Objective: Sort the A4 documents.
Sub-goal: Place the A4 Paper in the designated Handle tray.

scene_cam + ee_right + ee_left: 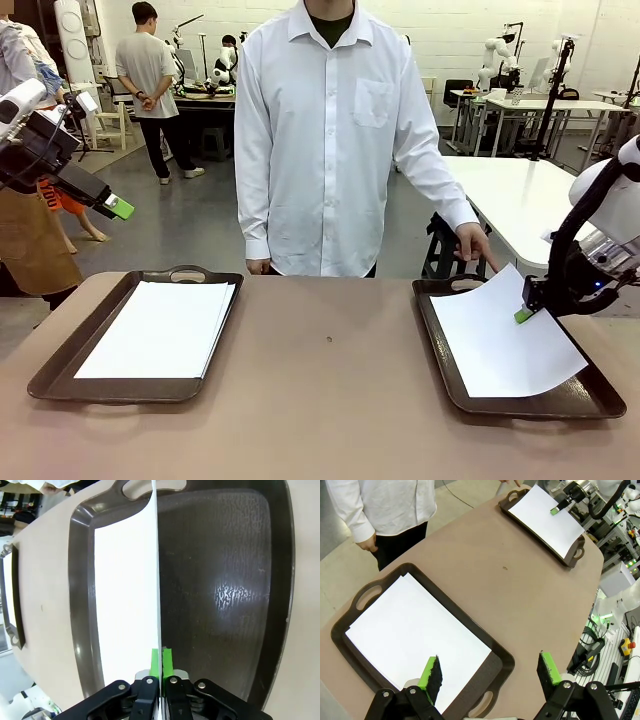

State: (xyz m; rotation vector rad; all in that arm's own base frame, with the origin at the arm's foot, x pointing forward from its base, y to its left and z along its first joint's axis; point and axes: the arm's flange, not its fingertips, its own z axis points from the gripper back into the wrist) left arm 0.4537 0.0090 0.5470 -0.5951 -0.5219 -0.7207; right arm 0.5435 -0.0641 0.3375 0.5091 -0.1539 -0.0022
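Observation:
A stack of white A4 documents lies flat in the left dark brown tray. My left gripper hangs high over the table's left end, open and holding nothing. In its wrist view its fingers stand wide apart above the stack. A single sheet sits in the right tray, with its right edge lifted. My right gripper is shut on that edge. In the right wrist view the pads pinch the sheet, seen edge-on above the tray floor.
A person in a white shirt stands at the far side. One of their hands rests at the right tray's far handle, by the sheet's far corner. Bare brown tabletop separates the trays. A white table stands behind on the right.

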